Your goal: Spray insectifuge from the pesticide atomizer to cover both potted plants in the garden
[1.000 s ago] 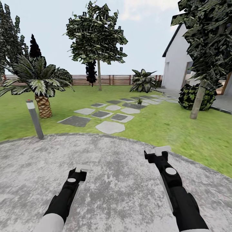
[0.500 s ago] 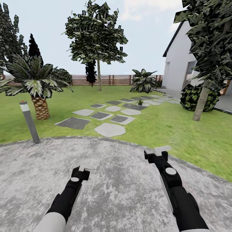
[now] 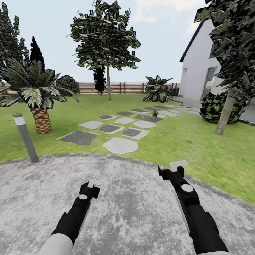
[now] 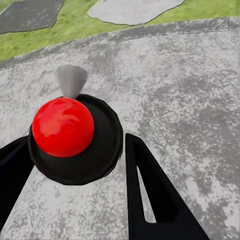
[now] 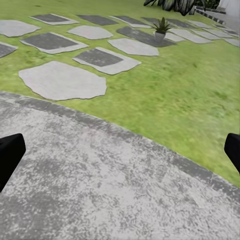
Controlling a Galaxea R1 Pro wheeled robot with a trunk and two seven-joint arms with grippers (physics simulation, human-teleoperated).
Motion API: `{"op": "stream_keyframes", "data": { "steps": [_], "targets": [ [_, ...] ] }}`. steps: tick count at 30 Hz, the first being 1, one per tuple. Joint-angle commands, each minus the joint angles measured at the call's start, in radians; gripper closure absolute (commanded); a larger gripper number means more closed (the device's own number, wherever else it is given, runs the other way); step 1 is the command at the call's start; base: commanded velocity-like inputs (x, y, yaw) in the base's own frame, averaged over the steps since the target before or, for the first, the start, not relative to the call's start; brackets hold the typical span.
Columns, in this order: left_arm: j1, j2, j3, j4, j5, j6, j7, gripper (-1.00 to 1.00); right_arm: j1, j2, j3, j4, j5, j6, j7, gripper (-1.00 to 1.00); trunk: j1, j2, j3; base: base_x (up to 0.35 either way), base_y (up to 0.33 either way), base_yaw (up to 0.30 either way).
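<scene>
One potted plant (image 3: 154, 113), a small green rosette in a grey pot, stands far ahead among the stepping stones; the right wrist view has the potted plant (image 5: 161, 27) too. It is too far to make out any insectifuge on it. The pesticide atomizer is in the left wrist view. My left gripper (image 3: 94, 184) hangs low over the grey patio (image 3: 127, 212). In the left wrist view the left gripper (image 4: 75, 145) is closed around the atomizer, with its red and black top (image 4: 63, 127) between the fingers. My right gripper (image 3: 173, 165) is near the patio's far rim. The right gripper (image 5: 120, 150) is wide open and holds nothing.
A grey bollard lamp (image 3: 24, 136) with a red dot stands at the patio's left rim, a palm (image 3: 35, 95) behind it. Stepping stones (image 3: 120, 145) lead across the lawn toward a wooden fence (image 3: 124, 87). A tree trunk (image 3: 225, 117), a bush and a white house are at right.
The whole view has shifted: the lamp and the palm have slid left and the patio's rim lower, so the camera has moved. Both arms keep nearly the same pose.
</scene>
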Motion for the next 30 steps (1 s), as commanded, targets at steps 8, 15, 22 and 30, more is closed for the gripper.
{"op": "stream_keyframes", "data": {
  "steps": [8, 15, 22, 30],
  "targets": [
    [0.005, -0.001, 0.002, -0.027, -0.004, 0.004, -0.104, 1.0, -0.001, 0.001, 0.0, -0.002, 0.012, 0.012, 0.003, -1.0, 0.0, 0.0, -0.001, 0.343, 0.0, 0.0],
    [0.03, -0.001, -0.001, -0.096, -0.005, 0.004, -0.109, 1.0, -0.001, 0.001, -0.002, -0.002, 0.012, 0.013, 0.001, -1.0, 0.0, 0.0, -0.001, 0.338, -0.01, 0.0],
    [0.031, -0.001, -0.001, -0.098, -0.004, 0.004, -0.108, 1.0, -0.001, 0.002, -0.002, -0.001, 0.011, 0.013, 0.001, -1.0, 0.0, 0.0, -0.001, 0.338, -0.095, 0.0],
    [0.031, -0.001, -0.001, -0.098, -0.005, 0.004, -0.109, 1.0, -0.001, -0.002, -0.003, 0.021, 0.008, 0.003, -0.004, -1.0, 0.0, 0.0, -0.001, 0.338, -0.108, 0.0]
  ]
}}
